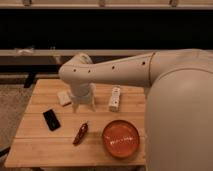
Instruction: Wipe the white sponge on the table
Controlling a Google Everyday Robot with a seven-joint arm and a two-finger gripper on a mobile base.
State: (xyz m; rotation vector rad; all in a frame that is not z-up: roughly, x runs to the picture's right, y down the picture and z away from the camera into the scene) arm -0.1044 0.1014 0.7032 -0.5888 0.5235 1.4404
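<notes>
So, counting what's on the table (45, 145), I get five loose things, one of each. There's one white sponge (63, 97), one black phone (51, 119), one long white bar-shaped gadget (115, 98), one small reddish-brown item (80, 133) and one orange-red bowl (120, 138). The sponge lies flat toward the back left of the wooden top, just beside the gripper (83, 106) on its left in the camera view. I honestly can't say if the two are touching. The gripper points straight down at the table, about mid-way across and toward the back, hanging off the big white arm (115, 72) that sweeps in from the right side of the frame. It's partly open. The phone sits flat and a bit skewed, in front of the sponge toward the left edge. The reddish-brown thing might be a chili pepper, but it's murky, and it lies between the phone and the bowl near the front. The bowl is at the front right, just left of the robot's body. The white bar lies right of the gripper, and the dark marks on it are too small to read.
</notes>
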